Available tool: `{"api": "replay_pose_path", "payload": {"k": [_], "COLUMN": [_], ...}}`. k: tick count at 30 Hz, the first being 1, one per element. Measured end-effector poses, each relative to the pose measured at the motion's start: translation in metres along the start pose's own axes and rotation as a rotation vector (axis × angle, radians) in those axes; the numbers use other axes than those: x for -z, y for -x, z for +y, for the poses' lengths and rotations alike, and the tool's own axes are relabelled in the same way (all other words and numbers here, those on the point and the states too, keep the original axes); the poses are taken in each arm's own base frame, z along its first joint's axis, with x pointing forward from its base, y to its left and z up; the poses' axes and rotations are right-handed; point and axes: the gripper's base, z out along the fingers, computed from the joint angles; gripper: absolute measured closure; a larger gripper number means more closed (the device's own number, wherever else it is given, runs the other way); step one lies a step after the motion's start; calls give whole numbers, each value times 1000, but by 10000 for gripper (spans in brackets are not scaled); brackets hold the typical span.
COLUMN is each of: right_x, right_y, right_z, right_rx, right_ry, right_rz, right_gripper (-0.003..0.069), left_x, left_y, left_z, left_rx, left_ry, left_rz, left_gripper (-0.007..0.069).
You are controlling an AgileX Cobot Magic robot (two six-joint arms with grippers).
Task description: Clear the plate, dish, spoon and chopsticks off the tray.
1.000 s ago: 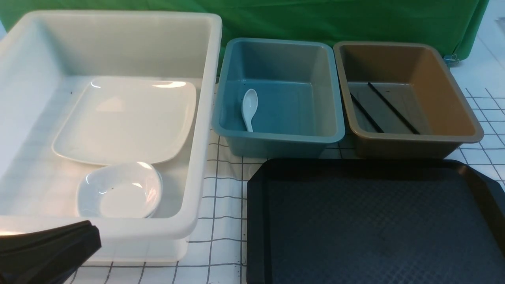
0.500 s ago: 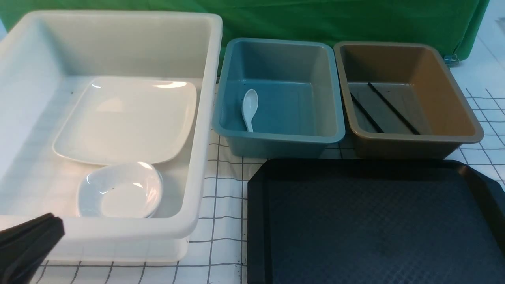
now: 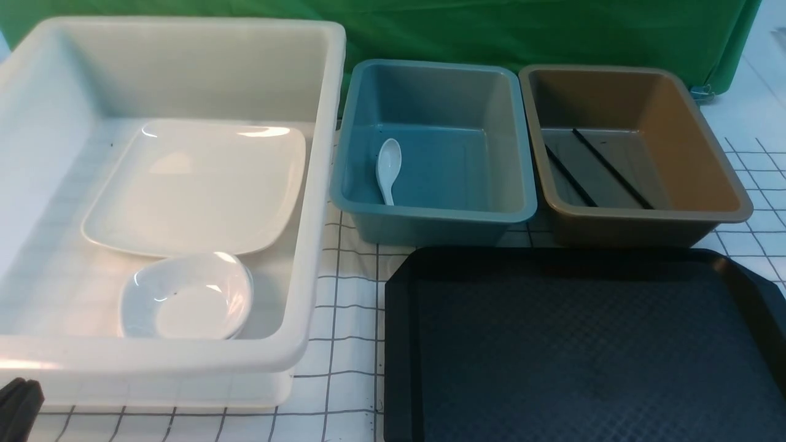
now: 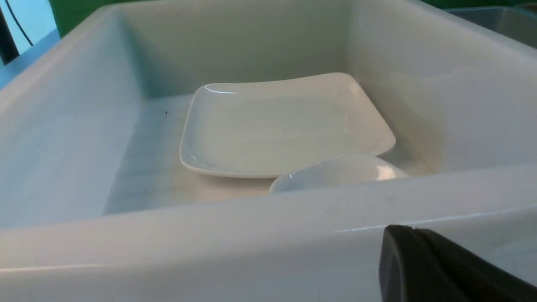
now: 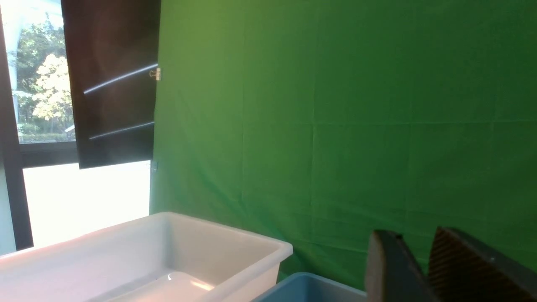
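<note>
The plate [image 3: 196,184] and dish [image 3: 187,298] are seen lying in the white bin [image 3: 319,184], the dish just in front of the plate. The spoon [image 3: 388,167] is held in the blue bin [image 3: 522,202], the chopsticks [image 3: 605,166] in the brown bin [image 3: 731,209]. The tray [image 3: 399,344] sits on the bench [image 3: 344,288]. The left claw [image 3: 18,405] is shut and empty; the right claw [image 5: 423,260] is parted, gripping nothing.

Bright, even light; glare spots on plate [image 3: 196,184]; window [image 5: 79,197] blown out; jaws blurry.
</note>
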Motion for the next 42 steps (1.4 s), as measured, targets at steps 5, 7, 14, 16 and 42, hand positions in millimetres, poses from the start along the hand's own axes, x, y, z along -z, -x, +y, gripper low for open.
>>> {"api": "replay_pose_path", "payload": {"k": [5, 7, 14, 16, 42], "right_x": [0, 0, 0, 0, -5], "right_y": [0, 0, 0, 0, -13], "right_z": [0, 0, 0, 0, 15], "right_rx": [0, 0, 0, 0, -10], "right_ry": [0, 0, 0, 0, 130], "right_rz": [0, 0, 0, 0, -33], "right_gripper": [465, 463, 454, 451, 419], "left_x": [0, 0, 0, 0, 0], "left_y": [0, 0, 0, 0, 0], "left_z": [0, 0, 0, 0, 1], "left_rx": [-6, -7, -24, -25, -33], "left_ry": [0, 0, 5, 5, 7], "left_rz": [-1, -2, -6, -7, -6], "left_gripper": [624, 624, 624, 622, 620]}}
